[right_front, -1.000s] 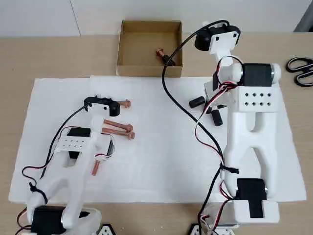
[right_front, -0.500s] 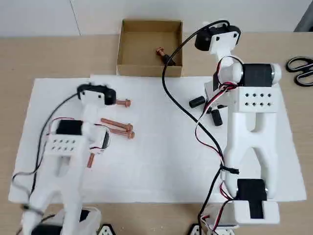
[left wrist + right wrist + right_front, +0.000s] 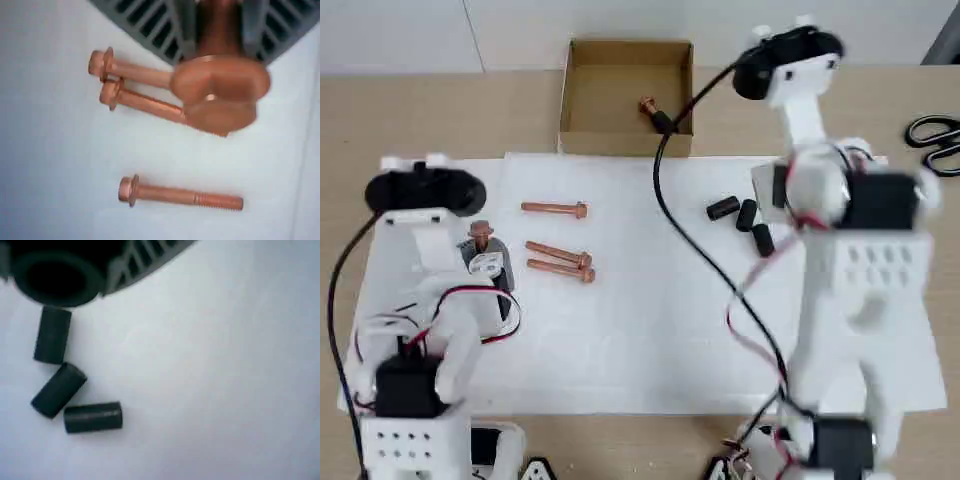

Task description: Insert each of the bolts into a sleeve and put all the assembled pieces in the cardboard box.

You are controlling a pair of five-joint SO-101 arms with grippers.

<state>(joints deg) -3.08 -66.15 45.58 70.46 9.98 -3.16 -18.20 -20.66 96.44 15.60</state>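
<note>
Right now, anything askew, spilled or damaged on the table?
Nothing stands out. Three bolts and three sleeves lie on the white sheet, one assembled piece sits in the cardboard box, the left gripper holds a fourth bolt, the right gripper a fourth sleeve. Scissors lie off the sheet.

1. Desk (image 3: 440, 110): light wood-grain top, bare along the far side and at both ends in the high view.
2. Sheet (image 3: 650, 330): white, flat on the desk, covering most of its middle. The far edge has a small step towards the left.
3. Wall (image 3: 400, 30): pale and plain, running along the desk's far edge, with one vertical seam.
4. Scissors (image 3: 935, 140): black handles, on bare desk at the right edge, just off the sheet.
5. Light: even, with soft, faint shadows.
</note>
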